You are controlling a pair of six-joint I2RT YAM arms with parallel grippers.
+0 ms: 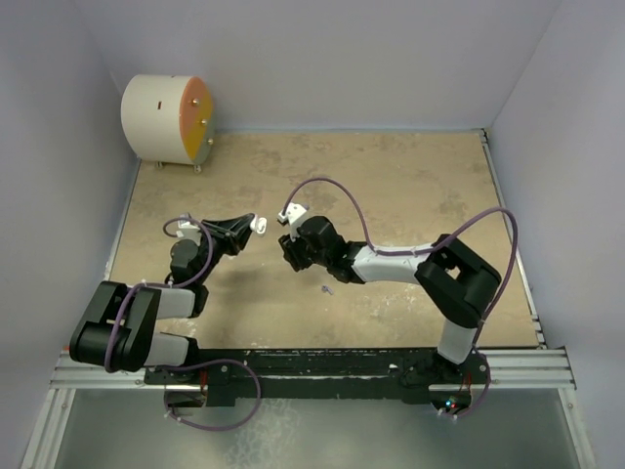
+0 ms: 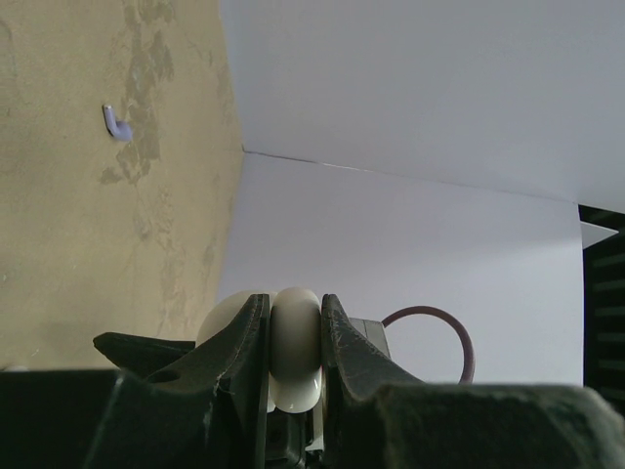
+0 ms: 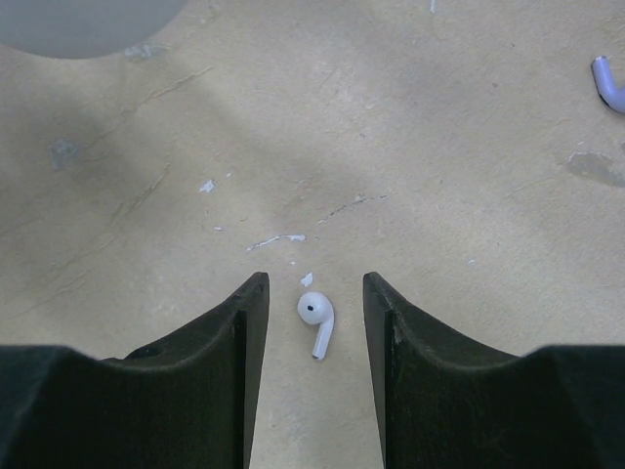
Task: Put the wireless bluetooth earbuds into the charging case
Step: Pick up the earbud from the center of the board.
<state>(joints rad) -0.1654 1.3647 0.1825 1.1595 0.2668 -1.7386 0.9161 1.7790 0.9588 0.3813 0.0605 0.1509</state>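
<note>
Right jaws are open with a white earbud (image 3: 314, 322) lying on the table (image 3: 391, 147) right between them — a lilac earbud (image 3: 607, 83) sits off at 2 o'clock. Left jaws are clamped on a white case (image 2: 296, 342).

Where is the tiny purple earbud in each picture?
Top external: the tiny lilac plastic earbud lies near the middle of the picture, just above the right gripper.
Left wrist: the earbud is in the upper left, alone on the tabletop.
Right wrist: the earbud is at the top right edge, partly cut off.
Shared landmark: the tan scuffed tabletop that it lies on.
</note>
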